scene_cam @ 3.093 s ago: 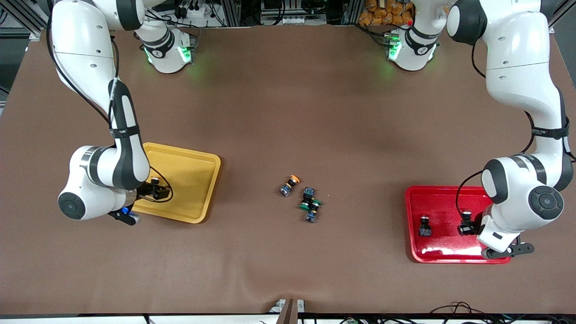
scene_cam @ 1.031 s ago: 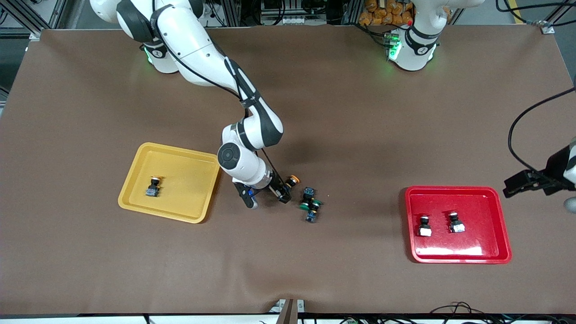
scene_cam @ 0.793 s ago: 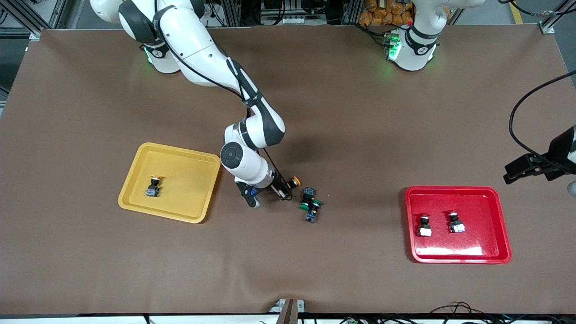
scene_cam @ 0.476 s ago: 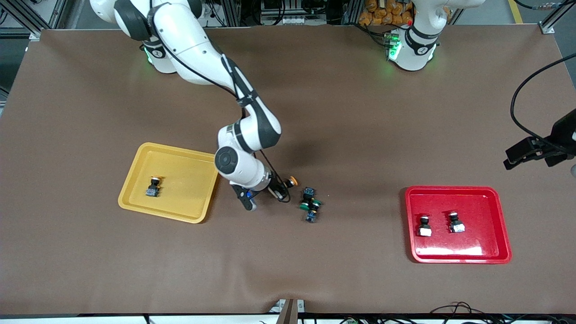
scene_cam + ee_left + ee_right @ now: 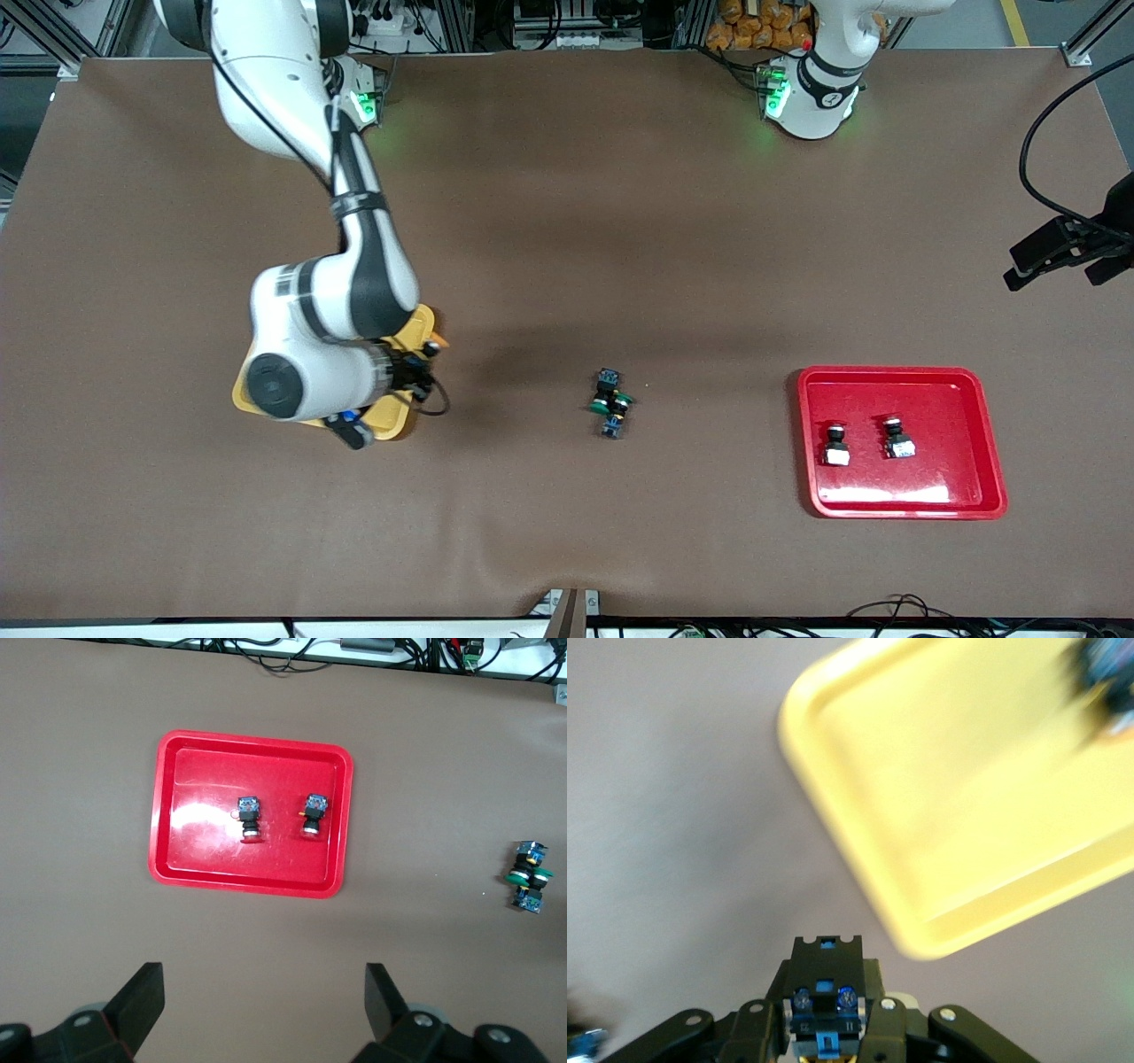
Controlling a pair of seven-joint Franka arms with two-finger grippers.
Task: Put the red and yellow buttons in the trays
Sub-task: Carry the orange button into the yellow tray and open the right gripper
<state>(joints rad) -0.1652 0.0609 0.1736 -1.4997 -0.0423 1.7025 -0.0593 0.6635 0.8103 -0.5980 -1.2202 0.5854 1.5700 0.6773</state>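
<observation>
The right gripper (image 5: 423, 368) hangs over the yellow tray (image 5: 409, 330) at its edge toward the table's middle, jaws closed on an orange-capped button (image 5: 824, 1014). The left gripper (image 5: 1054, 252), jaws spread wide and empty, hovers over bare brown table (image 5: 567, 221) at the left arm's end. Two red-capped buttons (image 5: 248, 813) sit side by side, apart, inside the red tray (image 5: 992, 443). Green-capped switches (image 5: 611, 404) cluster mid-table, with open mat between them and both trays.

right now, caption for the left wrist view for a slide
Open left end effector high over the table, looking down on the red tray with two buttons inside.
</observation>
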